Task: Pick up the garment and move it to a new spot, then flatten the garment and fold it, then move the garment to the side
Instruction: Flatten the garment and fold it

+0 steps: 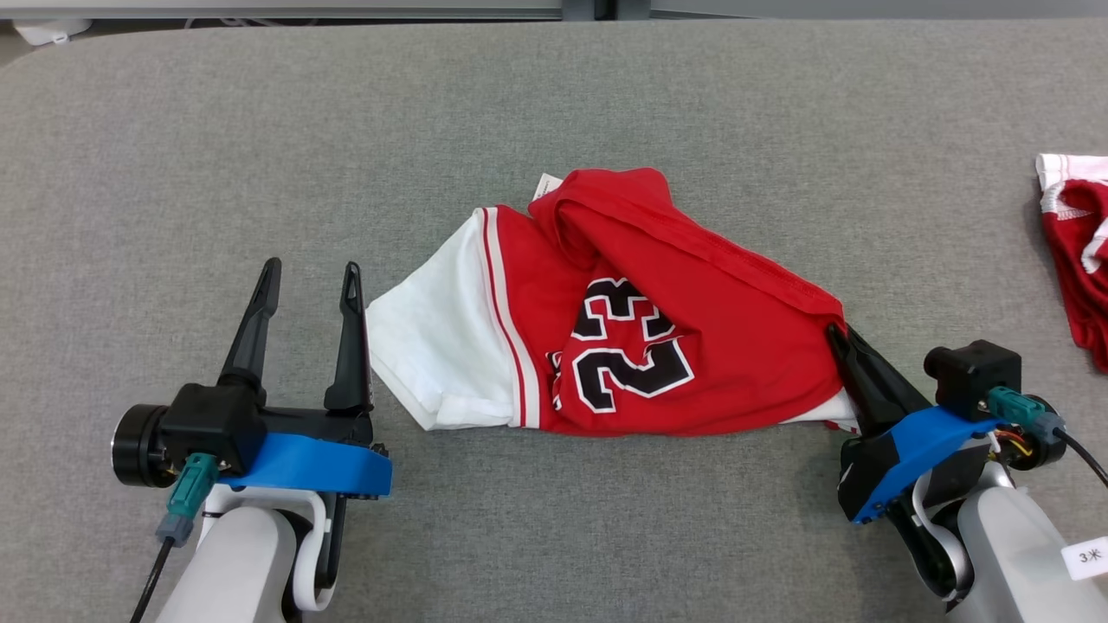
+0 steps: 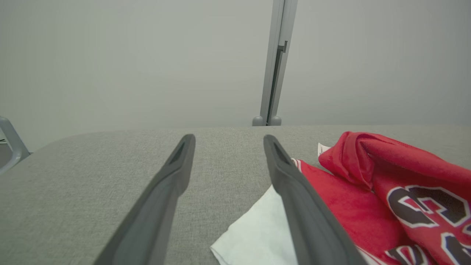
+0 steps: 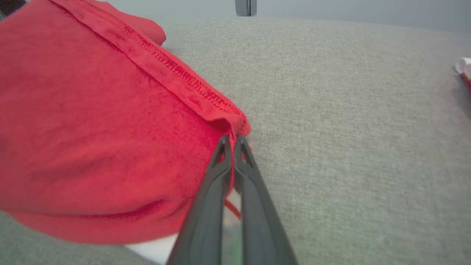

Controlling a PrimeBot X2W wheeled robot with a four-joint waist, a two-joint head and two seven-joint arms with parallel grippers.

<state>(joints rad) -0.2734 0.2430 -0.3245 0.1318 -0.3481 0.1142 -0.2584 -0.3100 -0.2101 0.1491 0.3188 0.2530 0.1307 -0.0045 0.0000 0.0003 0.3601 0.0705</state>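
Right of the garment (image 1: 623, 311), another jersey (image 1: 1078, 260)

The left gripper (image 1: 312, 266) is held low at the lower left of the head view, its two dark fingers spread wide and pointed forward. The right gripper (image 1: 836, 332) is angled inward, its fingers pressed together on the hemmed corner of the garment (image 1: 736, 346).
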